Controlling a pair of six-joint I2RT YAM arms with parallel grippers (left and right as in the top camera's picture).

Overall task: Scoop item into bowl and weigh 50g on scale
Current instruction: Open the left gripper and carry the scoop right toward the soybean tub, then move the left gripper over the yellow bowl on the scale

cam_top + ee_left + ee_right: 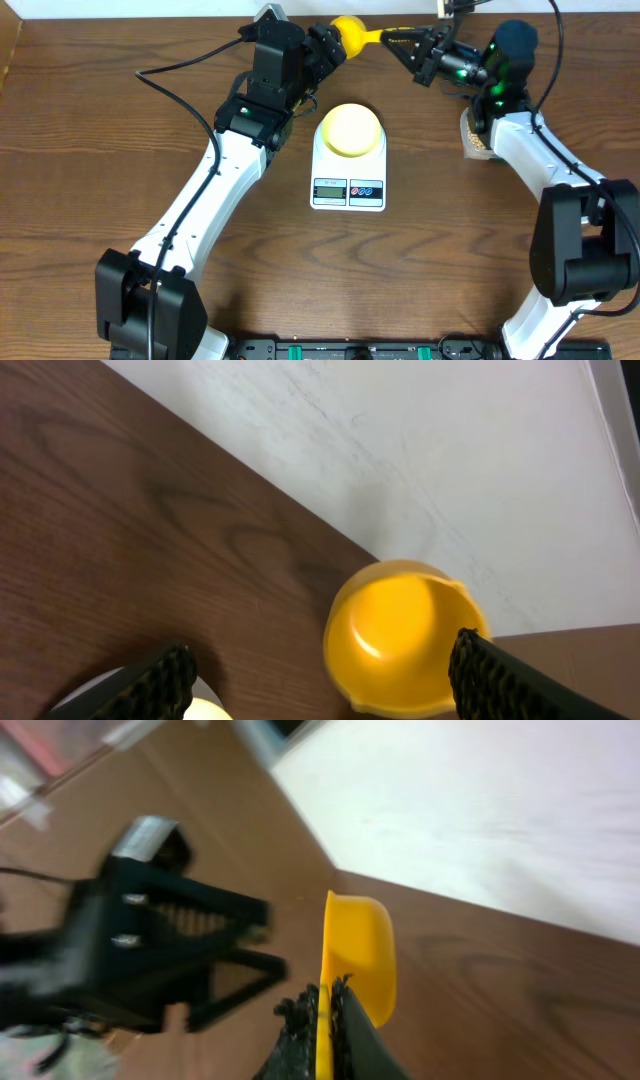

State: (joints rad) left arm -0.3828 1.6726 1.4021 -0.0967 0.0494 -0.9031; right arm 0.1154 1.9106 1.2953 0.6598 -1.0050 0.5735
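yellow scoop (350, 33) pinched, bowl (349, 128) on scale (348, 192)

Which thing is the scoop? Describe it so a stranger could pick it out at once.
Start at the white scale in the middle, with the pale bowl on it. Just behind them lies the scoop, its handle pinched in the right claw. It is the only bright yellow, long-handled thing, far deeper in colour than the bowl.
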